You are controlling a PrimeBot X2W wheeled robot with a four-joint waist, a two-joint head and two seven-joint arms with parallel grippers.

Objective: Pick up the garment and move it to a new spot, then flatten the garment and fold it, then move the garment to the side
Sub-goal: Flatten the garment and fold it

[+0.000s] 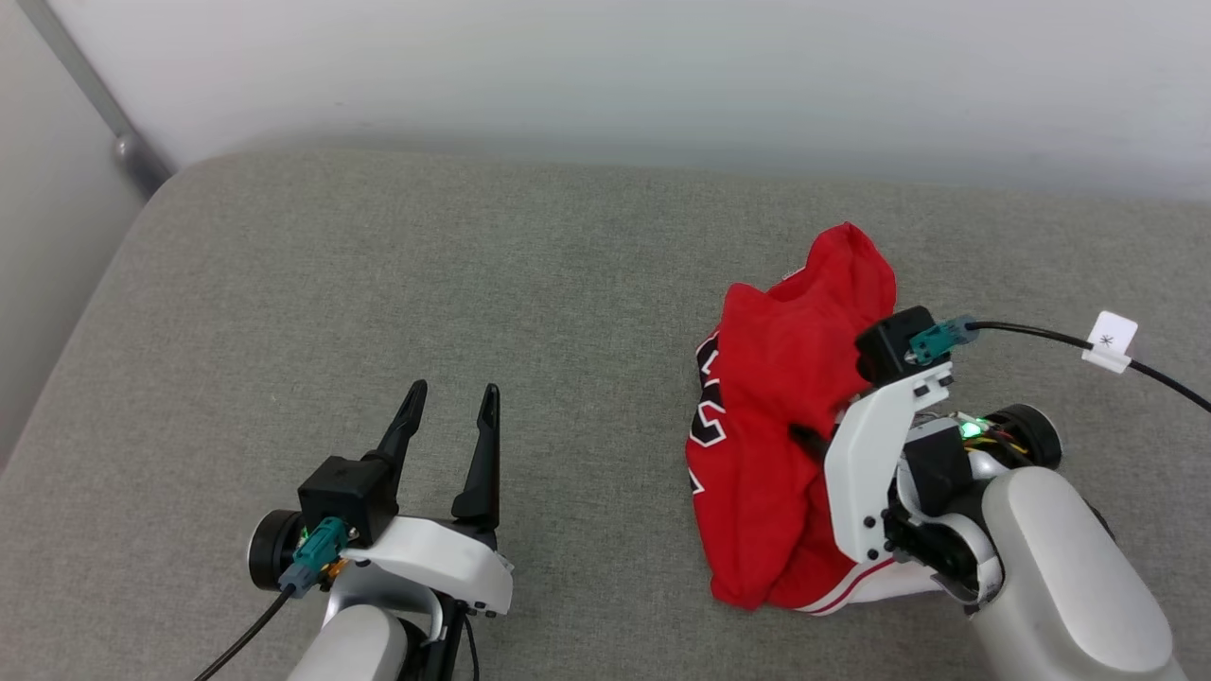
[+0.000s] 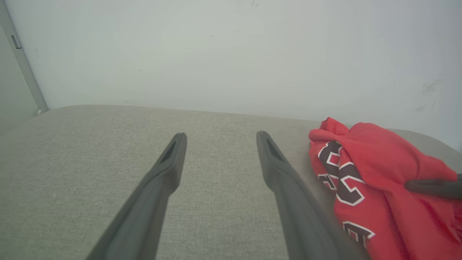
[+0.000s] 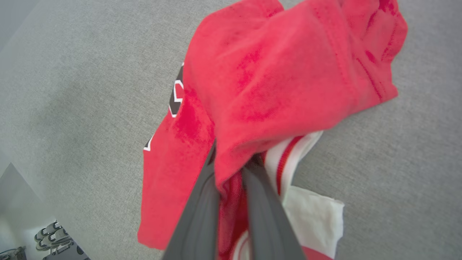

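Head view: the garment is bunched up right-of-centre on the grey worktop, long axis near-to-far, right jaws clamped on a fold mid-pile; left jaws apart, well off left.

You'll find the garment bunched in a loose heap on the right side of the grey cushion, nowhere flat. It's a red jersey, mostly plain red cloth facing up, folded over itself with deep creases and a peak at its far end. Along its left edge you can see parts of the black, white-edged lettering, broken up by folds. At the near end a white sleeve sticks out from under the red, with red-and-white striped trim beside it.
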